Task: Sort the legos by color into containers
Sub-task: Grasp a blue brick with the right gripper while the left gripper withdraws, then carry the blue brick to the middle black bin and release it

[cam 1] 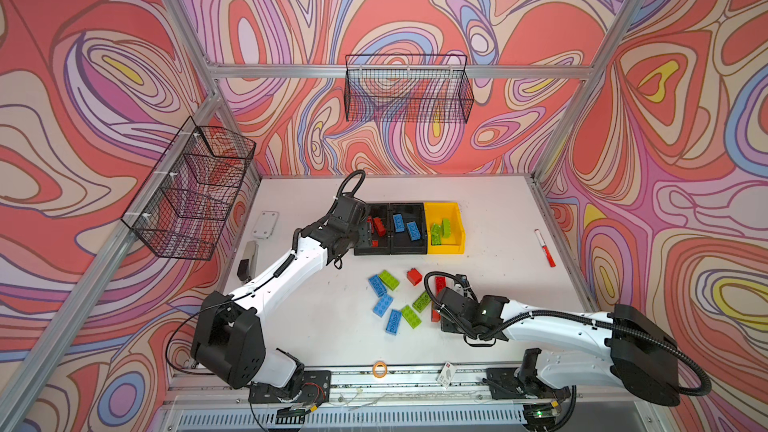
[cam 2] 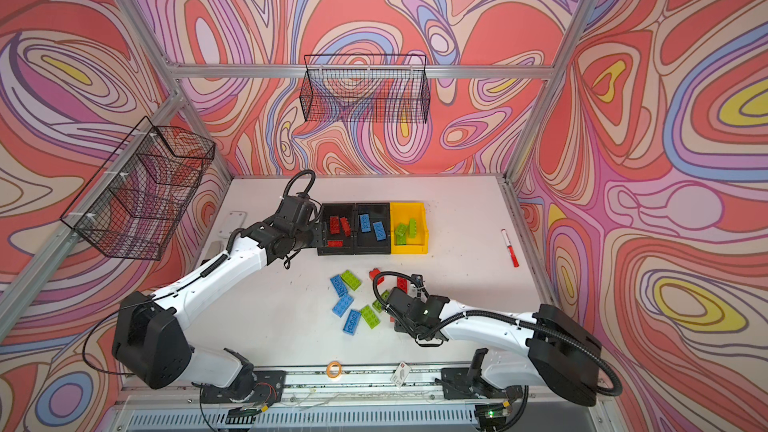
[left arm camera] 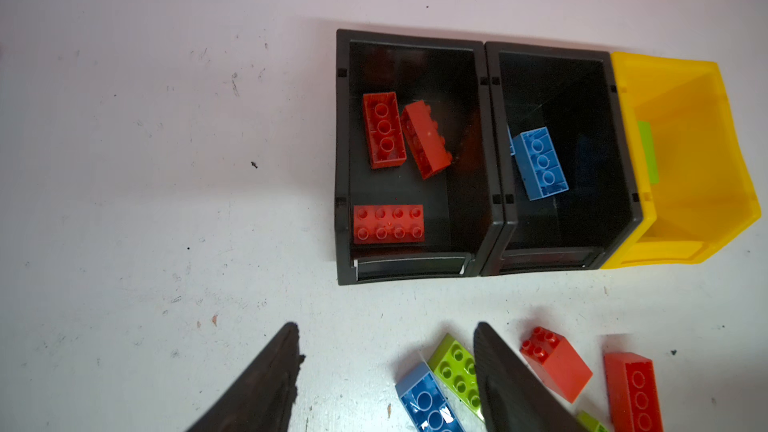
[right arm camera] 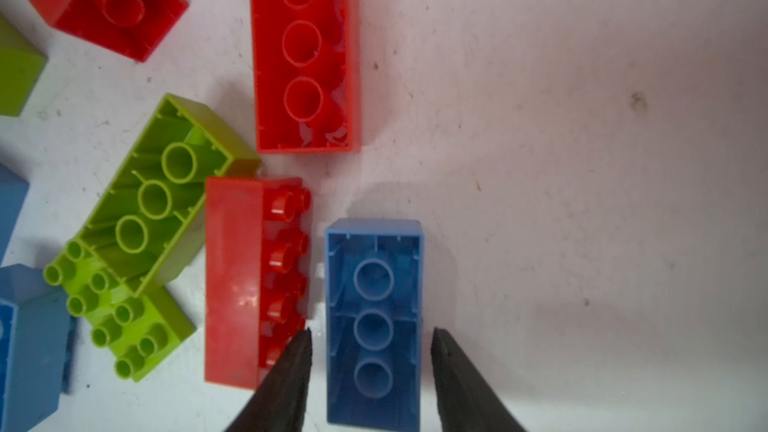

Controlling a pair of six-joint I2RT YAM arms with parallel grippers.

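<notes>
Three containers stand in a row: a black bin (cam 1: 360, 249) with red legos (left arm camera: 388, 224), a black bin (cam 1: 409, 250) with blue legos (left arm camera: 539, 164), and a yellow bin (cam 1: 457, 238) with green ones (cam 1: 440, 229). Loose blue (cam 1: 382, 305), green (cam 1: 410, 317) and red (cam 1: 414, 277) legos lie in front of them. My left gripper (left arm camera: 386, 334) hangs open and empty by the red bin's left edge. My right gripper (right arm camera: 371, 331) is low over the pile, open, its fingers straddling an upside-down blue lego (right arm camera: 374, 280) with a thin gap on each side. A red lego (right arm camera: 232, 284) lies on its side against one finger.
A red marker (cam 1: 545, 248) lies at the right. A white plate (cam 1: 267, 224) and a grey tool (cam 1: 248, 259) lie at the left. A tape roll (cam 1: 380, 369) and a card (cam 1: 445, 374) sit at the front rail. Wire baskets (cam 1: 409, 89) (cam 1: 191, 189) hang on the walls.
</notes>
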